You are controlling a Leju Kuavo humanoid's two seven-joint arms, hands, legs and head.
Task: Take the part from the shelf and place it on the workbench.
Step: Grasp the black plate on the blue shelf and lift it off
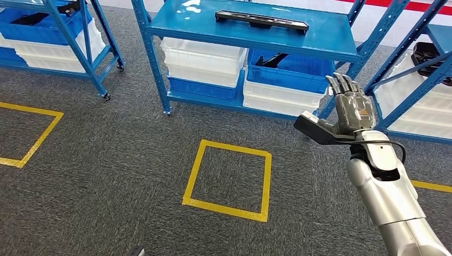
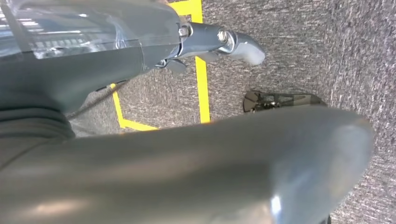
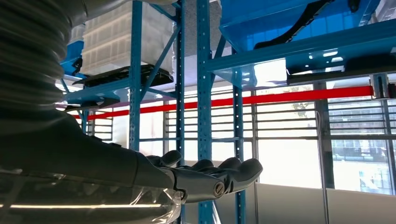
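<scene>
Long black plastic part lies on the blue metal shelf at twelve o'clock; right hand, fingers spread and grasping nothing, is raised at three o'clock, well apart; reaching early risks striking the shelf post; left hand's fingers cannot be told.

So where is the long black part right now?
In the head view, the long black part lies on the blue shelf, above the bins and beyond the raised right robot hand.
</scene>
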